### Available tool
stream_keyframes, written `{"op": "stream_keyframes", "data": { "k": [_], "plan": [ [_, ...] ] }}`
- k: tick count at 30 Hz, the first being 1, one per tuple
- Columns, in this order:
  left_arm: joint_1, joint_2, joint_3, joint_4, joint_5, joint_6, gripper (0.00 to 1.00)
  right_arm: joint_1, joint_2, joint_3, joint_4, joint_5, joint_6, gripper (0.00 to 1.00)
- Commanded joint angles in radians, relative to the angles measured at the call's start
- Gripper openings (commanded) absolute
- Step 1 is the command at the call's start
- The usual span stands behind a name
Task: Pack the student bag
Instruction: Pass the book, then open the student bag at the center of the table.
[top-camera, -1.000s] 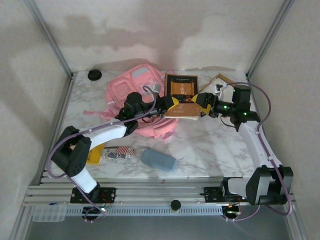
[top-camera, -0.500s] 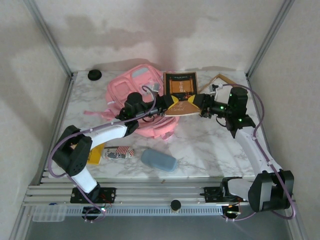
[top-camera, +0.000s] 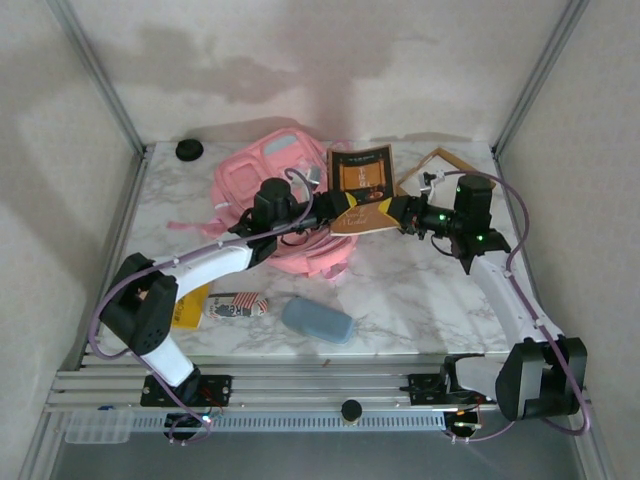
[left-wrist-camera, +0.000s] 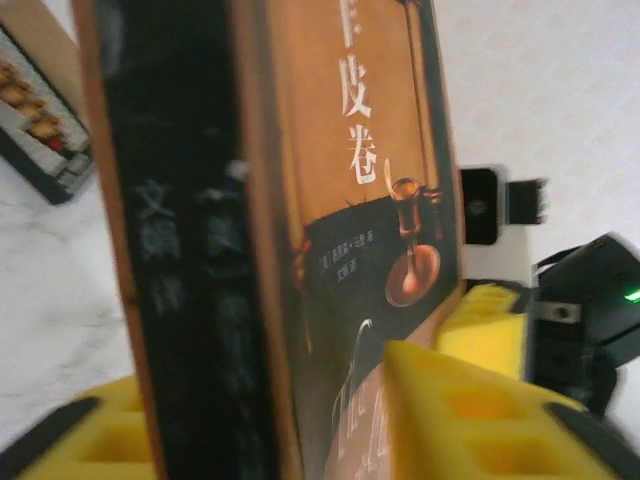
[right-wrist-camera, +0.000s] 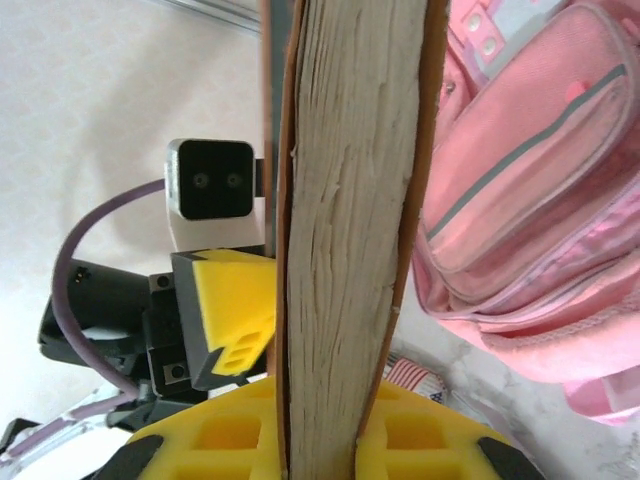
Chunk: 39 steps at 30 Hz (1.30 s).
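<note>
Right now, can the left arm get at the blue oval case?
Probably, once off the book: the left gripper sits at the book the right gripper clamps, and the case lies uncovered nearby.

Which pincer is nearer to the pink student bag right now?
Left. The left pincer is at the student bag's right edge, by the book's left side; the right pincer is farther right, on the book's far side, clear of the bag.

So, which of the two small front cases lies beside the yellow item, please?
The patterned red-and-white case, beside the yellow item; the plain blue-grey case lies apart, further right.
</note>
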<state>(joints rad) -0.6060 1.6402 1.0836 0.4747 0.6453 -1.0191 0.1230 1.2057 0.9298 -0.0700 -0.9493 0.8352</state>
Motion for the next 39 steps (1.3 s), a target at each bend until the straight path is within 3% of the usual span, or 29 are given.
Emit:
{"op": "stream_keyframes", "data": {
  "k": [1,3,6,14,20,27,30,33,39],
  "plan": [
    [0.028,-0.055,0.096,-0.305,-0.077,0.256,0.51,-0.04,-0.009,0.066,-0.099,0.028,-0.125,0.0],
    [0.026,-0.044,0.194,-0.58,-0.219,0.445,0.57,-0.074,-0.02,0.073,-0.162,0.047,-0.167,0.0],
    [0.026,0.007,0.294,-0.815,-0.327,0.634,0.62,-0.122,-0.027,0.089,-0.287,0.106,-0.251,0.0],
    [0.006,0.184,0.439,-1.082,-0.491,0.906,0.65,-0.173,-0.037,0.091,-0.416,0.179,-0.347,0.0],
    [0.001,0.266,0.457,-1.077,-0.656,0.988,0.64,-0.18,-0.04,0.089,-0.429,0.19,-0.364,0.0],
    [0.0,0.337,0.487,-1.068,-0.624,1.101,0.65,-0.189,-0.037,0.089,-0.433,0.188,-0.365,0.0],
    [0.001,0.354,0.482,-1.032,-0.705,1.11,0.72,-0.188,-0.037,0.083,-0.429,0.189,-0.363,0.0],
    [0.006,0.381,0.508,-1.032,-0.757,1.13,0.73,-0.188,-0.034,0.081,-0.419,0.181,-0.358,0.0],
    [0.011,0.382,0.515,-0.975,-0.741,1.185,0.58,-0.189,-0.03,0.084,-0.418,0.175,-0.356,0.0]
  ]
}}
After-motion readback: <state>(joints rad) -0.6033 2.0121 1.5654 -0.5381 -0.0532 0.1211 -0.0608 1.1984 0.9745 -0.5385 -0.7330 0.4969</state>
